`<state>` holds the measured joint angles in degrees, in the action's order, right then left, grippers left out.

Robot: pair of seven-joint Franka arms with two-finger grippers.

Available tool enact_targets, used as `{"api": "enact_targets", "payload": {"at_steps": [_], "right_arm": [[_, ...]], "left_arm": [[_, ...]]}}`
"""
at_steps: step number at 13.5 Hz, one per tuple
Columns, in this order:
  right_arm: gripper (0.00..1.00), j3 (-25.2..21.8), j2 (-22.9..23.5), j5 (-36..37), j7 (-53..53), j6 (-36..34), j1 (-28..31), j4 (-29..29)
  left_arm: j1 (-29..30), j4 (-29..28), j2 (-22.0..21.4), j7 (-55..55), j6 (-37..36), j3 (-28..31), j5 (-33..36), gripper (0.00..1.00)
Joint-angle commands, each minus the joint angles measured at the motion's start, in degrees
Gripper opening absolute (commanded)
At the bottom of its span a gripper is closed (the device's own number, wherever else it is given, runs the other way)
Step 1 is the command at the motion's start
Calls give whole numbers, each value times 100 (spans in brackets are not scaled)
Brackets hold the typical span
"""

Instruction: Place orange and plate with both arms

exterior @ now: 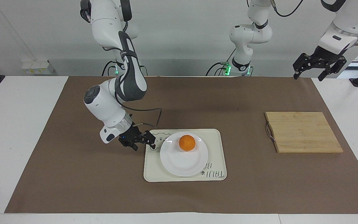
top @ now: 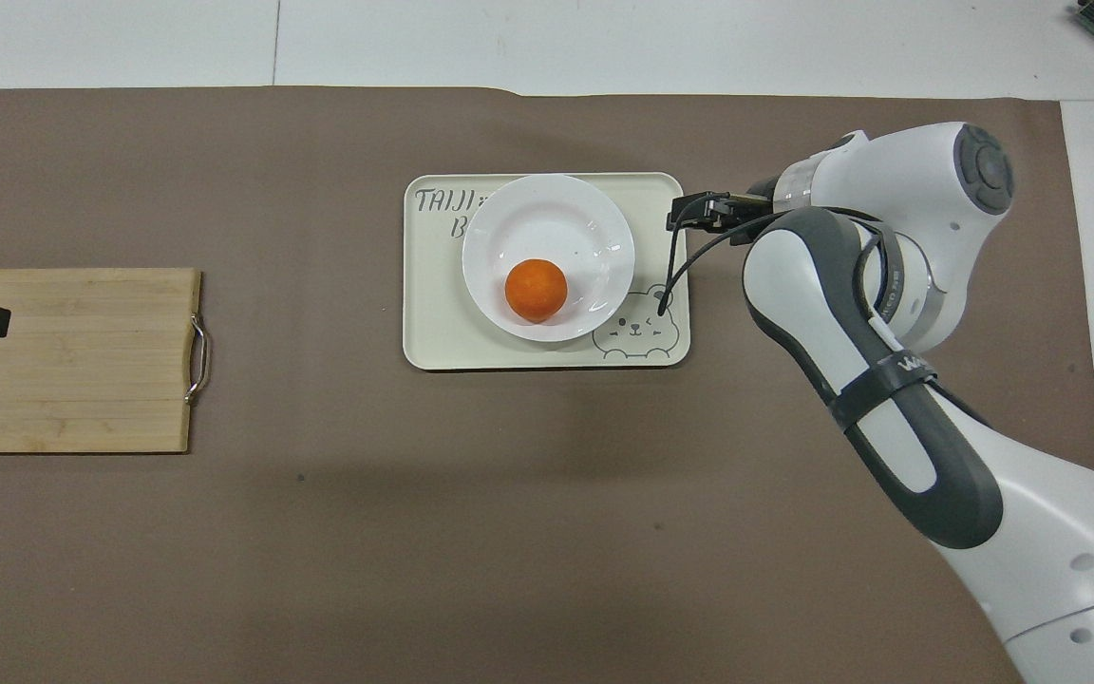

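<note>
The orange (exterior: 187, 142) sits on the plate (exterior: 183, 163), and the plate rests on the cream tray (exterior: 216, 140) in the middle of the desk (exterior: 20, 124), so the placing looks done to me. The right tool (exterior: 141, 141) hangs just beside the tray's edge with its fingers apart, holding nothing and clear of the plate. The left tool (exterior: 318, 67) waits up over the desk's corner past the wooden board (exterior: 303, 132), open and empty. All that seems left is for the right arm to pull away.
</note>
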<state>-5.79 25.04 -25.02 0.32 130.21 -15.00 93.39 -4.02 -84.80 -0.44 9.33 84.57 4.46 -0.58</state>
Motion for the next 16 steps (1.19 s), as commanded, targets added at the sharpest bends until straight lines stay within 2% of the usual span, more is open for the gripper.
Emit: {"api": "enact_targets", "payload": {"at_steps": [1, 3, 5, 8, 12, 14, 16], "right_arm": [[100, 43, -314, 1100, 74, -633, 234, -214], [100, 43, -603, 2006, -249, -1197, 313, -382], [100, 34, -894, 2368, -662, -1575, 453, -374], [100, 43, -1228, 2467, -972, -1989, 831, -312], [100, 43, -1667, 2520, -253, -2578, 911, -208], [100, 34, -2071, 2528, -251, -2676, 981, 90], [100, 43, -2257, 2528, -426, -2816, 1218, 171]], "left_arm": [[51, -37, -79, -54, -63, -51, 76, 100], [51, -37, -79, -54, -63, -59, 76, 100], [51, -37, -79, -54, -63, -59, 76, 100], [51, -37, -79, -54, -63, -59, 76, 100], [51, -37, -79, -54, -63, -59, 76, 100], [51, -37, -79, -54, -63, -51, 76, 100], [51, -37, -79, -54, -63, -59, 76, 100]]}}
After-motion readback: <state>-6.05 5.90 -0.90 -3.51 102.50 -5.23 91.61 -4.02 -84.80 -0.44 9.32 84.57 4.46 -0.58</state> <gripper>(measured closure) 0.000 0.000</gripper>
